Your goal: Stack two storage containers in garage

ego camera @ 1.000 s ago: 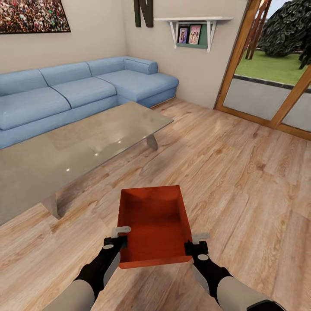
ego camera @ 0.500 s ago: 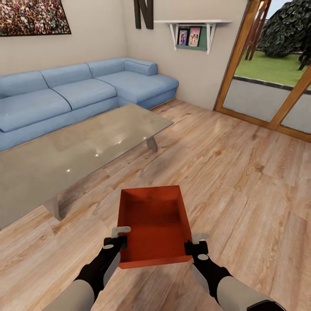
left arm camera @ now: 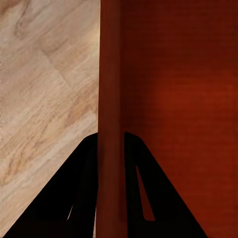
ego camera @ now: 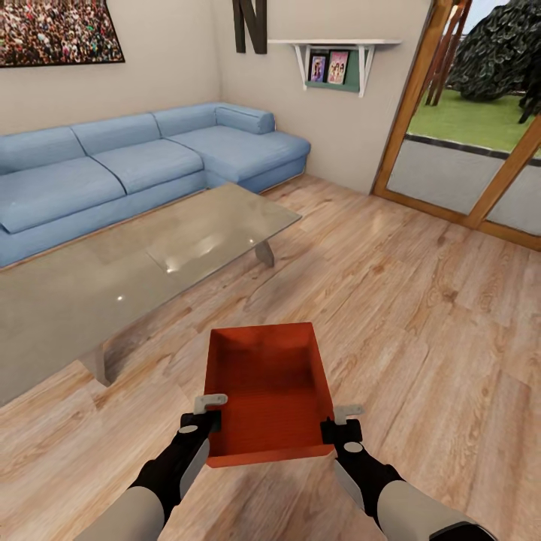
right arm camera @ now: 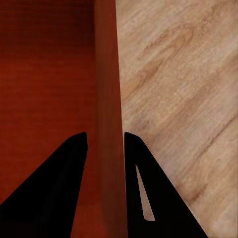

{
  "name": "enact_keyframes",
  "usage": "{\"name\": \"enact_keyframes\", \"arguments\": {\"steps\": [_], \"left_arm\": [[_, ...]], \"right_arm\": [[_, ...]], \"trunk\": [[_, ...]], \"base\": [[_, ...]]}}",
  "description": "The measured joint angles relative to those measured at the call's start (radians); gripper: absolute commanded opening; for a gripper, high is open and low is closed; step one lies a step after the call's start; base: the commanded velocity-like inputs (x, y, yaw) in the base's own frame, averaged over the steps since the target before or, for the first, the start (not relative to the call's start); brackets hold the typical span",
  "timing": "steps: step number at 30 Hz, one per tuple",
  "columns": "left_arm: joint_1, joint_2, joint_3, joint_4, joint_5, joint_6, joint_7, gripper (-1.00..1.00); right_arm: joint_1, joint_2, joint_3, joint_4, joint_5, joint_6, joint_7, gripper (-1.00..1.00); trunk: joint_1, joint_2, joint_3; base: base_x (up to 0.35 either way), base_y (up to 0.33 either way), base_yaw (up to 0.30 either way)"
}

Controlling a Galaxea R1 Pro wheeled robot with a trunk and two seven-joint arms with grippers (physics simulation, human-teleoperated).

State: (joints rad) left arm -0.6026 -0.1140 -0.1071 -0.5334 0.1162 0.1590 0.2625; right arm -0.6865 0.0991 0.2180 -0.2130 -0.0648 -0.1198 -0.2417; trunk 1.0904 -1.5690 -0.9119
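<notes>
Over the wood-plank floor (ego camera: 421,315) in the head view, both arms reach forward, left gripper (ego camera: 209,412) and right gripper (ego camera: 340,422) pinching opposite side walls of the storage container (ego camera: 269,391), held beside the glass coffee table (ego camera: 113,278); only the background has shifted slightly since earlier. Each wrist view shows dark fingers (left arm camera: 79,193) (right arm camera: 144,188) straddling a wall of the bin (left arm camera: 173,99) (right arm camera: 44,89), clamped narrow on it.

Open wood floor (ego camera: 421,315) lies ahead and to the right of the held bin (ego camera: 269,391). The glass coffee table (ego camera: 135,263) and sofa (ego camera: 143,161) block the left; glass doors (ego camera: 473,150) close the far right.
</notes>
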Motion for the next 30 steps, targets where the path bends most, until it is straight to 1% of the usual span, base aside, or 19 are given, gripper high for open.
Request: {"name": "enact_keyframes", "arguments": {"steps": [30], "left_arm": [[0.000,-0.001,0.002,0.003,0.001,0.001,0.001,-1.00]], "right_arm": [[0.000,-0.001,0.003,-0.003,0.000,0.008,0.000,-1.00]], "trunk": [[-0.115,0.210,0.094]], "base": [[0.000,0.000,0.000]]}}
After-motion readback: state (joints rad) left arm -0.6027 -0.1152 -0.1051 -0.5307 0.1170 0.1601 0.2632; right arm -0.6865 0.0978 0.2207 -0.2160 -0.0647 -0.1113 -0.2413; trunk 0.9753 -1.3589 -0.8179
